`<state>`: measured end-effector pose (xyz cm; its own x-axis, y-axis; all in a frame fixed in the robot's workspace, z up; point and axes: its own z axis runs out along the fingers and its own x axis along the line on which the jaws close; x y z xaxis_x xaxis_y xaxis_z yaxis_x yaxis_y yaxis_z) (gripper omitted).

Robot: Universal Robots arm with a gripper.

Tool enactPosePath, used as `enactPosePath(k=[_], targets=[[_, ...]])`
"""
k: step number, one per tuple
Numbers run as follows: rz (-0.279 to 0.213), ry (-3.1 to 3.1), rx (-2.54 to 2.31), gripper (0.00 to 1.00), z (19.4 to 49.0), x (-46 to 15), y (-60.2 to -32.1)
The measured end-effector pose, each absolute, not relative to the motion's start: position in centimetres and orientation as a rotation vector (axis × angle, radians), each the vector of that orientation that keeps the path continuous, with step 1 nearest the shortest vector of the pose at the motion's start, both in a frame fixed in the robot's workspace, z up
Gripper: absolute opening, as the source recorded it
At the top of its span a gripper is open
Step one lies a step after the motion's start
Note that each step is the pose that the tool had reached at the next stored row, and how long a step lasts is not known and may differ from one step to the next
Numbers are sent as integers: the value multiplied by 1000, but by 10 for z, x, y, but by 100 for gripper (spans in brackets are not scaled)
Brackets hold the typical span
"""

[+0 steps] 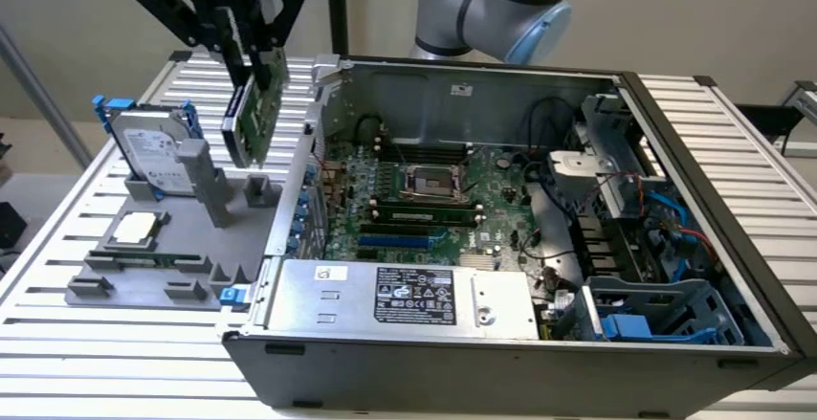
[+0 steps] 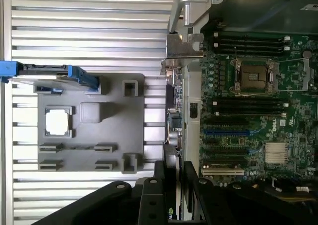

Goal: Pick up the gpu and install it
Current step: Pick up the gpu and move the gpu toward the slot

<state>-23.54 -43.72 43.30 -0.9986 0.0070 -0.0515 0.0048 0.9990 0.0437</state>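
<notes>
Black tool (image 1: 249, 42) hangs high beside the open case (image 1: 511, 367), clamped on the gpu (image 1: 255, 109).

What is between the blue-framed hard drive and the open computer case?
In the exterior view, the gpu hangs there in the air, gripped by the hand; grey holder posts stand lower down.

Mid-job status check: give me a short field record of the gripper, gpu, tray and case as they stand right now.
gripper: the gripper is shut on the gpu, above the grey tray
gpu: the gpu hangs on edge, tilted, clear of the tray, to the exterior view's left of the case
grey tray: the grey tray holds the hard drive and a square chip
case: the case is open, motherboard exposed
install: not yet done
</notes>
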Motion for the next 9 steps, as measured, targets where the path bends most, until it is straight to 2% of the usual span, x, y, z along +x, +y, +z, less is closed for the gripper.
enactPosePath(k=[9], targets=[[68, 3117, 10, 27, 434, -194, -438]])
